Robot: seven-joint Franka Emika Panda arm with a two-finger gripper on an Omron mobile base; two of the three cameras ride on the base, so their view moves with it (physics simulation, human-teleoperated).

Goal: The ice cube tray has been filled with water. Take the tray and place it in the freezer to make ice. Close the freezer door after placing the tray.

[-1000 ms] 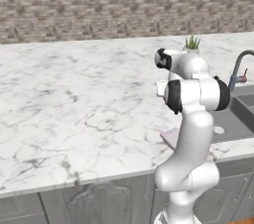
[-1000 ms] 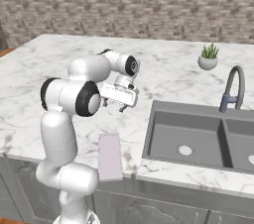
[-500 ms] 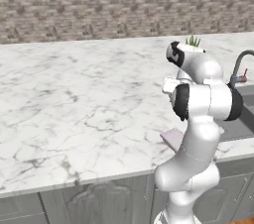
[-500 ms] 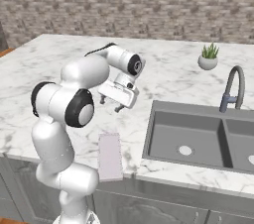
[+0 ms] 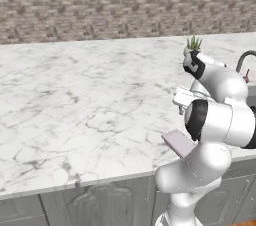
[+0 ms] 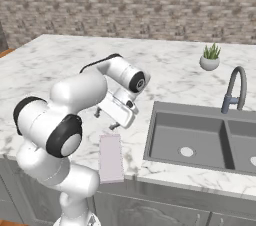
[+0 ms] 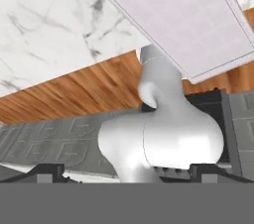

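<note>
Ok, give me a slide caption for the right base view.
Open claw poised above the ice cube tray lying at the marble counter's front edge, beside the sink.

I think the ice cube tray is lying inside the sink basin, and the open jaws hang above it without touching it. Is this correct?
Not quite. The ice cube tray lies on the marble counter, near its front edge and left of the sink, not inside the basin; the right base view shows this. The rest holds: the gripper hangs above the tray with open jaws, not touching it.
</note>
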